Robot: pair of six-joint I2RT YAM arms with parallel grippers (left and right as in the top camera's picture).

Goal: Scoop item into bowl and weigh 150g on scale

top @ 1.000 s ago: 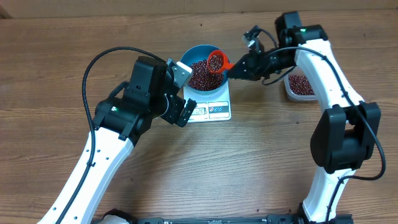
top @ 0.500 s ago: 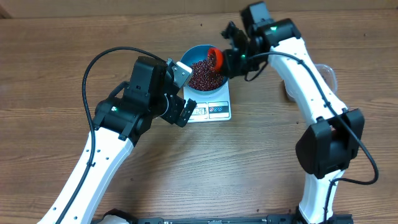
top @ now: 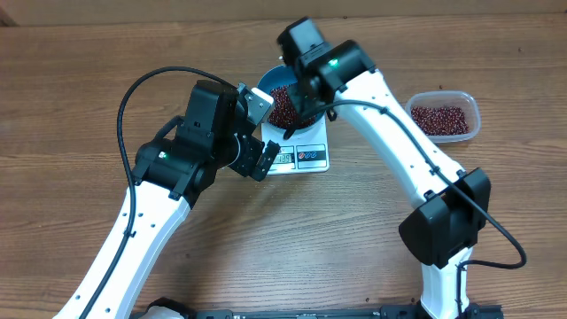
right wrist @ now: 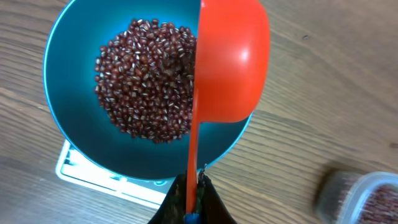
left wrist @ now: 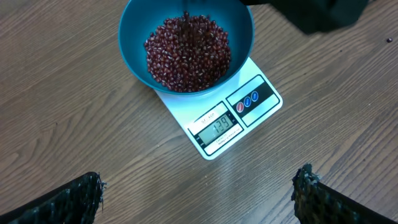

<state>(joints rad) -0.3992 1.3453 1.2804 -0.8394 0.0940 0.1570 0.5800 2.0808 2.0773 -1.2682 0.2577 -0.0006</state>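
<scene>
tipping beans (right wrist: 143,87) into the bowl (right wrist: 68,56) on the scale (left wrist: 217,127)
right jaws clamp the scoop (right wrist: 233,62), left jaws apart; pour slowly.

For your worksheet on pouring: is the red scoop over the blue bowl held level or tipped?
Tipped. The red scoop is turned on its side above the blue bowl, its open face toward the beans.

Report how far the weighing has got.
Done: bowl sits on the scale, holding a heap of beans. In hand: right claw tips the red scoop over the bowl. Remaining: display seems to read 139, so a little more is needed.
</scene>
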